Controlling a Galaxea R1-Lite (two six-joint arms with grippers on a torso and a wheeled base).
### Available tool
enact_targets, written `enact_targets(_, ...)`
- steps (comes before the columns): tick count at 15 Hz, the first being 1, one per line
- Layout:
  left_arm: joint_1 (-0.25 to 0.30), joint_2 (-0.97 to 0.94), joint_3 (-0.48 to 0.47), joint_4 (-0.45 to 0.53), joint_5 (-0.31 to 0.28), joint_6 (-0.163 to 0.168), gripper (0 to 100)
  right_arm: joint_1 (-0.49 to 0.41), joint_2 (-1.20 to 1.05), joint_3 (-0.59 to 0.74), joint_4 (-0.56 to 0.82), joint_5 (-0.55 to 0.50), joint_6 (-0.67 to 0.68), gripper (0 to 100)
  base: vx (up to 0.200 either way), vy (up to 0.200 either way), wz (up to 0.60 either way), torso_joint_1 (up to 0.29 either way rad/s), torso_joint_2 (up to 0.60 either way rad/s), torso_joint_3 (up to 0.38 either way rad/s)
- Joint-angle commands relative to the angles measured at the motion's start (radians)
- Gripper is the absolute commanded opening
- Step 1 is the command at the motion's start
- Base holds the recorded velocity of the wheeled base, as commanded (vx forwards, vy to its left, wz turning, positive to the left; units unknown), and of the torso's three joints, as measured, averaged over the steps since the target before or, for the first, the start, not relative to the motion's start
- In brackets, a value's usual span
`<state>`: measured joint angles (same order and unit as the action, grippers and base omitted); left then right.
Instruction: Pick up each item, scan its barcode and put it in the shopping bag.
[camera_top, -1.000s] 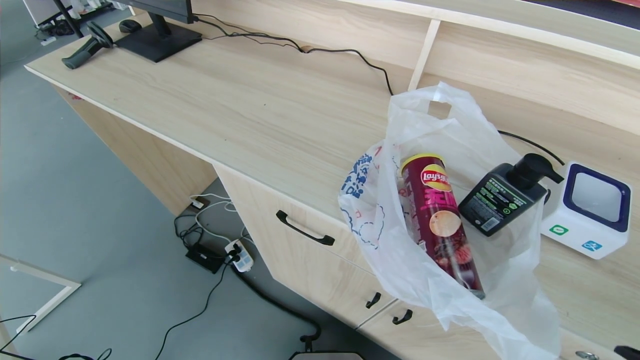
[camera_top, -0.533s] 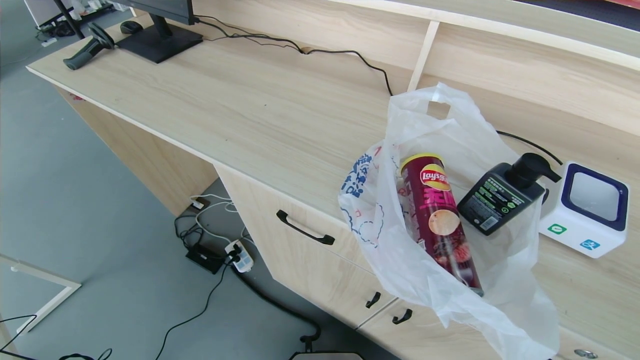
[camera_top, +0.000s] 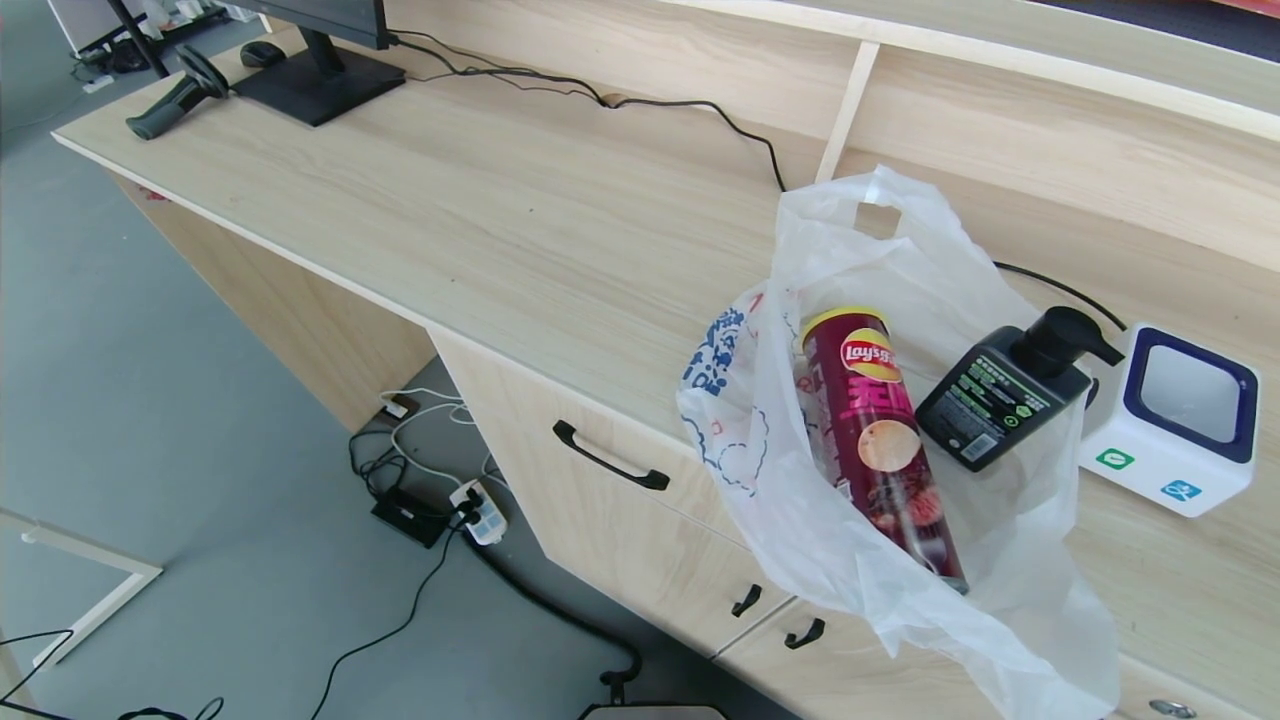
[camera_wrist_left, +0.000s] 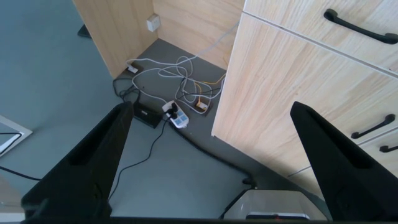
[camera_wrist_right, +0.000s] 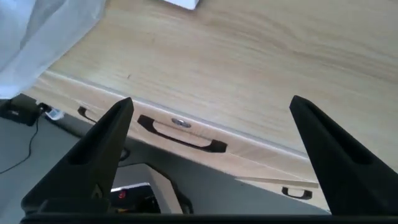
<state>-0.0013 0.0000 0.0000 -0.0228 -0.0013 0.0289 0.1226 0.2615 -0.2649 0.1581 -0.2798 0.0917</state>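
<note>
Progress: by my reading the task is at or near its end, since both goods seen, the can (camera_top: 880, 440) and the bottle (camera_top: 1000, 395), already lie in the bag (camera_top: 850, 240).
Left to do: perhaps nothing. Whether each barcode was scanned cannot be read from here.
Left end effector (camera_wrist_left: 211, 109): fingers wide apart and holding nothing. It is low in front of the drawers of the desk (camera_top: 500, 220), with floor and cables beneath it. The bag is well apart from it, up on the desk.
Right end effector (camera_wrist_right: 211, 99): fingers wide apart and empty, at the desk's front edge. A drawer handle (camera_wrist_right: 180, 134) lies just beyond the fingertips, and a fold of the bag is near.
Bag: thin, translucent white plastic with blue print. Its mouth is open and it is slumped on the desk, sagging over the front edge.
Can: a tall dark red tube with a yellow rim, lying tilted inside the bag.
Bottle: dark and squarish with a black pump head, its label facing up. It lies just beside the can in the bag's mouth, as far as I can tell.
Scanner (camera_top: 1180, 420): a white box with a blue-rimmed window, just beside the bag.
</note>
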Motion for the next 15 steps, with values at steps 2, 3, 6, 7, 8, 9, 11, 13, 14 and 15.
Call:
enact_targets(2, 0.0, 0.002, 0.0, 0.0, 0.0, 0.0, 100, -0.093, -0.113, 0.105, 0.001, 0.128, -0.061, 100, 0.0, 0.0, 0.0, 0.0, 0.0, 0.0)
enact_targets(3, 0.0, 0.002, 0.0, 0.0, 0.0, 0.0, 100, -0.08, -0.188, 0.173, -0.042, 0.145, -0.11, 100, 0.0, 0.0, 0.0, 0.0, 0.0, 0.0)
enact_targets(6, 0.0, 0.002, 0.0, 0.0, 0.0, 0.0, 100, -0.123, -0.261, 0.265, -0.216, 0.146, -0.112, 100, 0.0, 0.0, 0.0, 0.0, 0.0, 0.0)
enact_targets(7, 0.0, 0.002, 0.0, 0.0, 0.0, 0.0, 100, -0.123, -0.261, 0.265, -0.21, 0.146, -0.106, 100, 0.0, 0.0, 0.0, 0.0, 0.0, 0.0)
enact_targets(8, 0.0, 0.002, 0.0, 0.0, 0.0, 0.0, 100, -0.123, -0.26, 0.265, -0.183, 0.162, -0.067, 100, 0.0, 0.0, 0.0, 0.0, 0.0, 0.0)
enact_targets(9, 0.0, 0.002, 0.0, 0.0, 0.0, 0.0, 100, -0.121, -0.252, 0.26, -0.15, 0.18, -0.07, 100, 0.0, 0.0, 0.0, 0.0, 0.0, 0.0)
enact_targets(11, 0.0, 0.002, 0.0, 0.0, 0.0, 0.0, 100, -0.121, -0.258, 0.263, -0.164, 0.183, -0.075, 100, 0.0, 0.0, 0.0, 0.0, 0.0, 0.0)
enact_targets(13, 0.0, 0.002, 0.0, 0.0, 0.0, 0.0, 100, -0.121, -0.258, 0.263, -0.164, 0.183, -0.061, 100, 0.0, 0.0, 0.0, 0.0, 0.0, 0.0)
enact_targets(14, 0.0, 0.002, 0.0, 0.0, 0.0, 0.0, 100, -0.121, -0.258, 0.263, -0.164, 0.183, -0.061, 100, 0.0, 0.0, 0.0, 0.0, 0.0, 0.0)
enact_targets(15, 0.0, 0.002, 0.0, 0.0, 0.0, 0.0, 100, -0.121, -0.26, 0.263, -0.166, 0.183, -0.061, 100, 0.0, 0.0, 0.0, 0.0, 0.0, 0.0)
